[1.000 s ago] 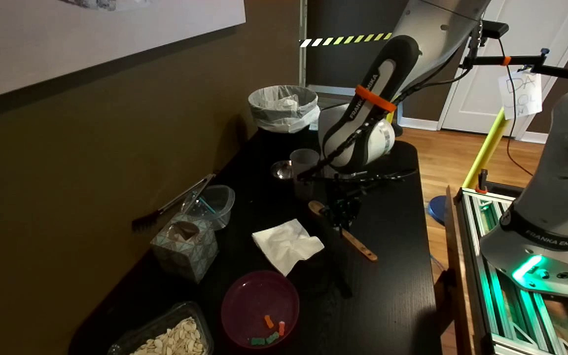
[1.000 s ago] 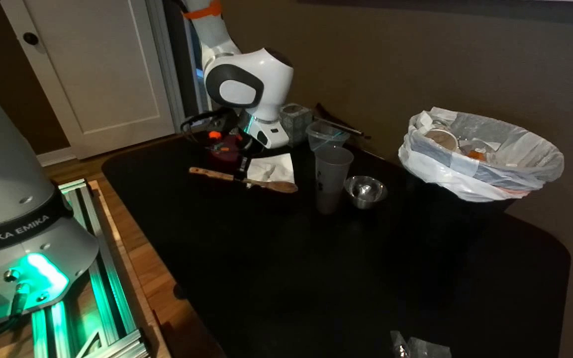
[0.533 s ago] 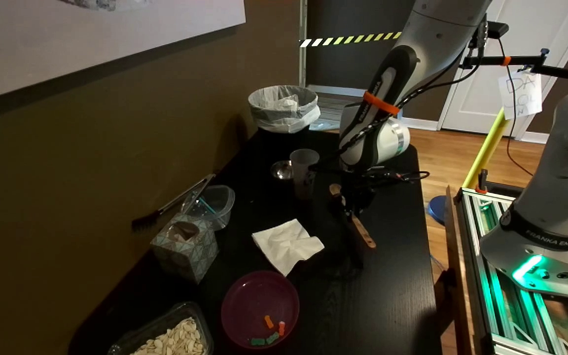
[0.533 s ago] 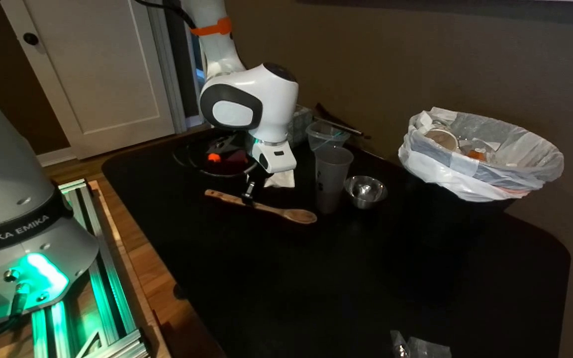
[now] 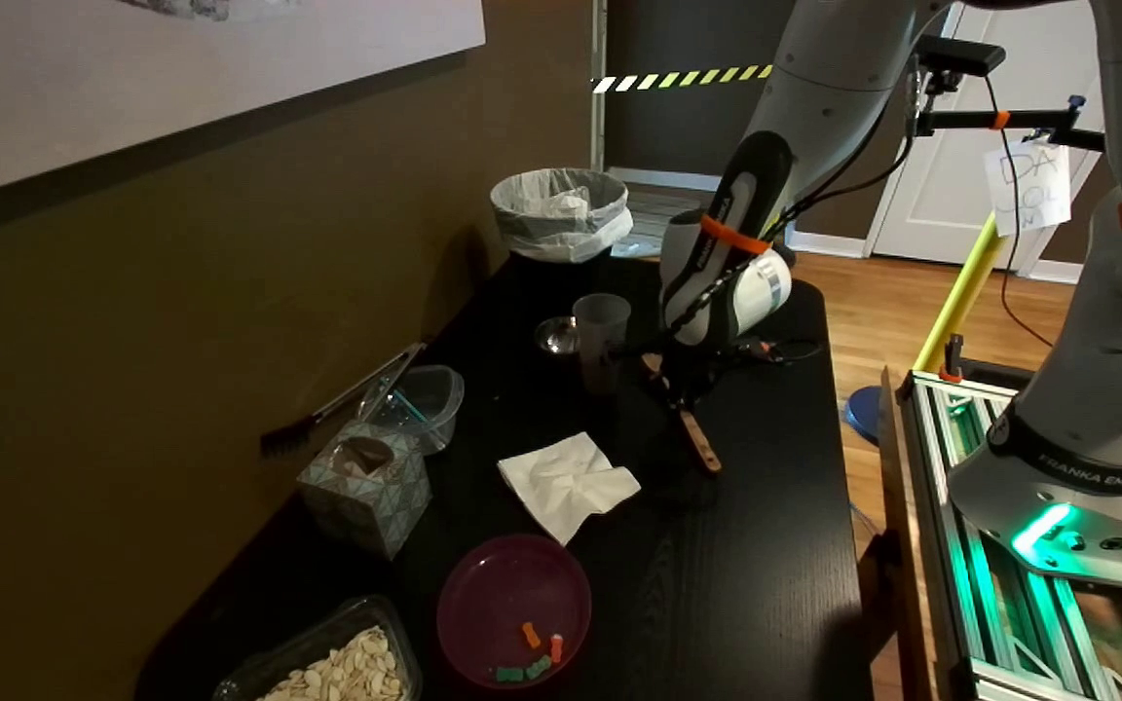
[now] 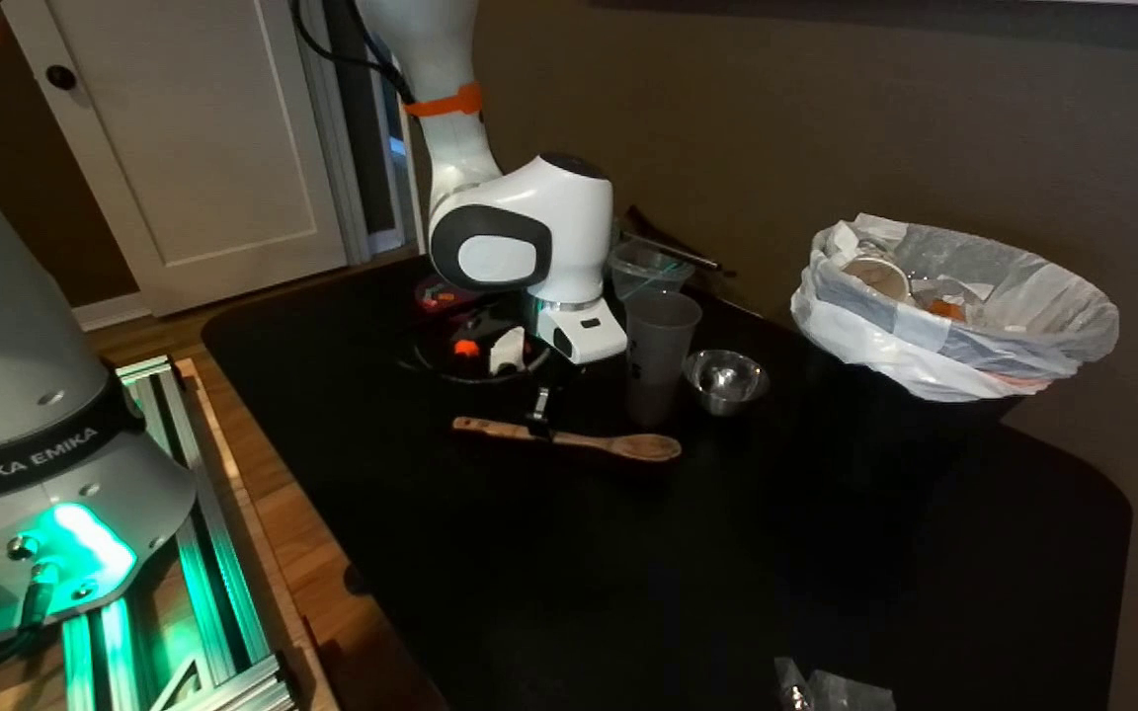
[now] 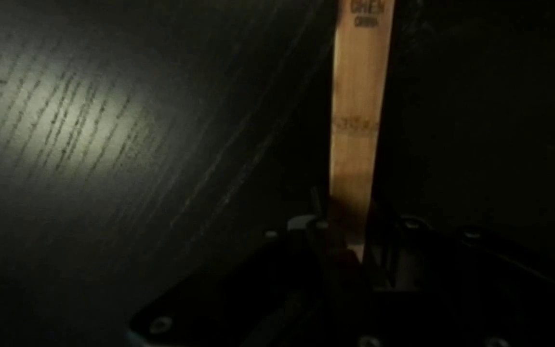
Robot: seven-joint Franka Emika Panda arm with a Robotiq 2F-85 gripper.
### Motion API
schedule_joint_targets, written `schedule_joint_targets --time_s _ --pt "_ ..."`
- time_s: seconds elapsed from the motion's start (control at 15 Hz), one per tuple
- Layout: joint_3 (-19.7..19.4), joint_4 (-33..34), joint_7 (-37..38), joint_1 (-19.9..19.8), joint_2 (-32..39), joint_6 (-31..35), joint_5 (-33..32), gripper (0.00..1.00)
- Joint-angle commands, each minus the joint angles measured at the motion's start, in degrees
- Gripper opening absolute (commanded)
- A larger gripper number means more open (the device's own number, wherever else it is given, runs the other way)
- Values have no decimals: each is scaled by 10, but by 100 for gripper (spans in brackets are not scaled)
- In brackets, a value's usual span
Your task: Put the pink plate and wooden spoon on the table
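Note:
The wooden spoon [image 5: 700,443] is gripped across its handle. It also shows in an exterior view [image 6: 618,443], lying roughly level low over the table, bowl end toward the clear cup. I cannot tell whether it touches the table. My gripper [image 6: 538,423] points down, shut on the handle. In the wrist view [image 7: 347,221] the handle runs up from between the dark fingers. The pink plate [image 5: 507,589] rests on the black table [image 5: 756,584], away from the gripper, with several orange and green pieces in it. In an exterior view the plate [image 6: 431,292] is partly hidden by the arm.
A tall clear cup [image 6: 663,346] and a metal bowl [image 6: 726,381] stand near the spoon's bowl end. A white napkin [image 5: 569,482], tissue box [image 5: 371,492], clear container [image 5: 439,404], seed tray [image 5: 352,672] and lined trash bin [image 5: 561,219] are around.
My gripper has carried the spoon away from the napkin and plate toward the table's middle, near the clear cup. The spoon has stayed gripped. The plate has not moved.

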Motion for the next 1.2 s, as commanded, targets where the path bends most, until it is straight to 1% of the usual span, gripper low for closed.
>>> schedule_joint_targets --time_s 0.0,0.07,0.13,0.2,0.33,0.4,0.47,0.53,0.6,0.67,0.8,0.87,0.93,1.0,1.07,1.13 --pt "-8 34 11 7 31 14 -9 46" --pt "-13 36 13 13 27 12 -12 48" --pt "-22 34 18 21 21 11 -15 53" --pt "-37 27 27 35 10 5 -23 62" --pt "-85 4 54 81 -11 7 -51 76" --pt "-106 -14 66 105 -34 -9 -68 84" --pt "-127 -29 74 129 -52 -20 -87 91" --pt "-149 -52 83 157 -79 -23 -110 99" --pt "-164 -69 88 179 -104 -29 -133 100" --pt "-185 -89 99 210 -133 -38 -166 100" --pt "-198 -108 119 240 -187 -72 -240 100" --pt "-194 -115 133 246 -218 -92 -284 100" --pt "-172 -120 138 235 -252 -117 -321 100" --pt "-185 -124 108 271 -284 -145 -319 100" --pt "-170 -123 105 274 -316 -182 -335 99" --pt "-158 -120 92 282 -348 -222 -335 100"
